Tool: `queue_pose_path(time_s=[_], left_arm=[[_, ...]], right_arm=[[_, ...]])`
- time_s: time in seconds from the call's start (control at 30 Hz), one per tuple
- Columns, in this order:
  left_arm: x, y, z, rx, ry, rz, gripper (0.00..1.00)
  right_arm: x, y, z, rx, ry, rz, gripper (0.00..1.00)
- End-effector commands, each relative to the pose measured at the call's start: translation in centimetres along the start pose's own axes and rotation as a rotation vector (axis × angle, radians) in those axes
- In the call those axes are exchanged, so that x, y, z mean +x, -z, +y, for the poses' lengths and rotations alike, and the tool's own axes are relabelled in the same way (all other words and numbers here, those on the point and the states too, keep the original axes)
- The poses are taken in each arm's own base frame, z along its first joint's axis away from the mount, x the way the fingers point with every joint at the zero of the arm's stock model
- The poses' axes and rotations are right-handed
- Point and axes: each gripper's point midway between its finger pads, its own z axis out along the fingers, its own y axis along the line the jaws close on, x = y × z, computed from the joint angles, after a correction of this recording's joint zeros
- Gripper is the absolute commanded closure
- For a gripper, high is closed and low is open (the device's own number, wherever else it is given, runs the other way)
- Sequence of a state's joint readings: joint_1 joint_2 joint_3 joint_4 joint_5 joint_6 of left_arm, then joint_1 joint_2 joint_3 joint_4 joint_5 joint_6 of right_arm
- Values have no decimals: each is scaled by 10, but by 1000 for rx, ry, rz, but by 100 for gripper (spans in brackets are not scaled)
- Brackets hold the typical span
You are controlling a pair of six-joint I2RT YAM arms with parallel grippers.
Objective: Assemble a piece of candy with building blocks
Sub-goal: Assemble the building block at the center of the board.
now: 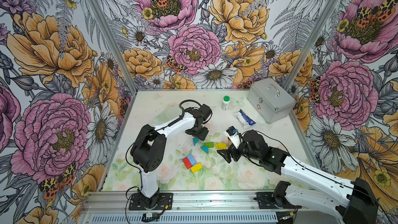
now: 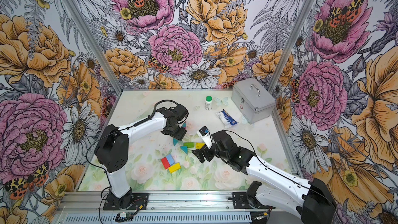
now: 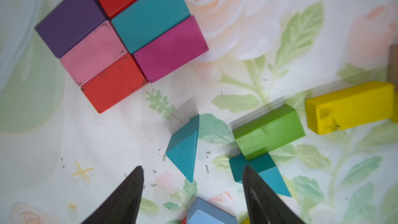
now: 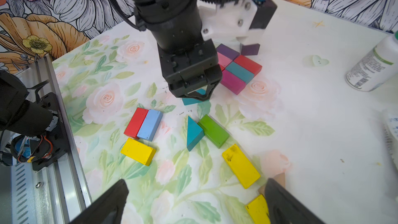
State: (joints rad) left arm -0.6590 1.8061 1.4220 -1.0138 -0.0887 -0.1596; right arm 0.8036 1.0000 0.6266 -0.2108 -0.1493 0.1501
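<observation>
Teal is the colour nearest the left fingers (image 3: 127, 197). We see a teal triangle (image 3: 185, 149) lying flat on the surface (image 3: 107, 143) just ahead of the two tips, in line with the gap between them and touched by neither. The left fingers stand apart and hold nothing.

A second teal triangle (image 3: 271, 177) lies partly behind one tip and touches a green block (image 3: 269, 132). Past it, apart from the green one, lies a yellow block (image 3: 351, 106). Farther out from the tips we find the assembled cluster (image 3: 129, 39): six rectangles packed edge to edge in two rows of three, with purple, pink and red alongside red, teal and magenta.

The right fingers (image 4: 109, 207) are spread wide with nothing between them. One tip sits just beside a yellow piece (image 4: 257, 210) and a tan piece (image 4: 279, 178); we cannot tell whether it touches them. Well ahead of these fingers a red block (image 4: 135, 123) and a light-blue block (image 4: 149, 124) lie side by side, touching, with a yellow rectangle (image 4: 137, 151) just beside them.

The white bottle (image 4: 374, 67) carries a label with a green band, fine print and a barcode, none of which we can read. The blue-and-white packet (image 1: 244, 118) bears print too small to read. The silver case (image 1: 270, 100) shows a small red mark on its front that we cannot make out.
</observation>
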Motion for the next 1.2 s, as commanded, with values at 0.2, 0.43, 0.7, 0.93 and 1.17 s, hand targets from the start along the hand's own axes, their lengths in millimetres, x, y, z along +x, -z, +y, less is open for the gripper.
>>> queue_pose_path(time_s=[0.2,0.43,0.7,0.93,1.17], left_arm=[[43,21,-49,185,233,-46,27],[31,10,-60,333,314,-96,26],[23,-8,-55,368,339,-86,26],[24,-25,-46,374,374,-66,26],[30,-36,-34,347,394,-44,27]], right_arm=[[-22,15,-21,128,-67,-79,0],[-21,16,-24,145,-123,-86,0],[-23,16,-35,180,-142,-85,0],[-24,7,-36,181,-134,-59,0],[-24,4,-37,184,-128,-51,0]])
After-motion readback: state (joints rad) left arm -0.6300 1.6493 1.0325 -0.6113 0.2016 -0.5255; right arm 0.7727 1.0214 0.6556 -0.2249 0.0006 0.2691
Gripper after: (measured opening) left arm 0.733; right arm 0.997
